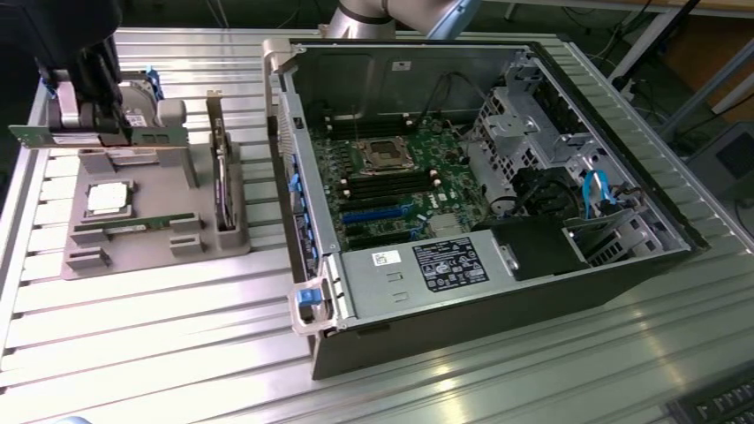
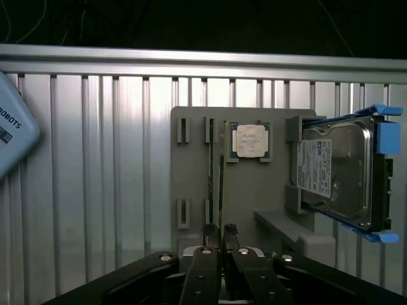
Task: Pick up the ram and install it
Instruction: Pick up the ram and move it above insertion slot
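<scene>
Slatted table (image 1: 154, 336), gripper (image 2: 220, 231) clamping ram (image 1: 33, 132), mostly in view

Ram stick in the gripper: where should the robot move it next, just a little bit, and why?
Probably carry it sideways toward the open computer case, keeping it high. The gripper looks shut on the ram, above the gray holder at the exterior view's left. The memory slots lie inside the case, further to the exterior view's right, behind its raised wall.
</scene>
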You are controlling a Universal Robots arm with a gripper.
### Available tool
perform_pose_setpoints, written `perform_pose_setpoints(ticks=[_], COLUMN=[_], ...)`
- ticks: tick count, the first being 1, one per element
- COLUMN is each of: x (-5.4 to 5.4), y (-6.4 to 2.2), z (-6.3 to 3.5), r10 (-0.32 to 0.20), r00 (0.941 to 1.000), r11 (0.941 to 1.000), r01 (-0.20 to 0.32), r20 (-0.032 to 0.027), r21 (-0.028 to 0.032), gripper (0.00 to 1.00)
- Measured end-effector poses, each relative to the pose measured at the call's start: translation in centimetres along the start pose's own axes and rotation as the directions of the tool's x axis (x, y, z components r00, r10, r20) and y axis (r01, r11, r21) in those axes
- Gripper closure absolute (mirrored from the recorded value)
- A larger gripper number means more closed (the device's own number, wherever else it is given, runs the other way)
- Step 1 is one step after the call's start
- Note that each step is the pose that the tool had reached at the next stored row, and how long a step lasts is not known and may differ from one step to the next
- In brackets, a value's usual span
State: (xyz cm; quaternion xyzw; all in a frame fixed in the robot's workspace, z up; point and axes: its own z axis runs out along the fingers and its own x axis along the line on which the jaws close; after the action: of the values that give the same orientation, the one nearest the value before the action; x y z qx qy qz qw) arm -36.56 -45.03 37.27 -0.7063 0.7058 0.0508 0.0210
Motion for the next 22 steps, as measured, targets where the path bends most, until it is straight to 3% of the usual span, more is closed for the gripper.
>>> perform_pose_setpoints(ticks=[7,12,20,22], x=[-0.1,-0.2,-0.2,-0.2], y=[-2.36,-4.53,-6.4,-7.35], z=[-1.13,-1.72,-2.09,-2.24], r10=[0.0,0.0,0.0,0.0], r00=[1.0,1.0,1.0,1.0], r11=[1.0,1.0,1.0,1.0], r01=[0.0,0.0,0.0,0.0], r20=[0.0001,0.0002,0.0005,0.0006], r21=[-0.0041,-0.0043,-0.0043,-0.0043], gripper=[0.86,0.86,0.86,0.86])
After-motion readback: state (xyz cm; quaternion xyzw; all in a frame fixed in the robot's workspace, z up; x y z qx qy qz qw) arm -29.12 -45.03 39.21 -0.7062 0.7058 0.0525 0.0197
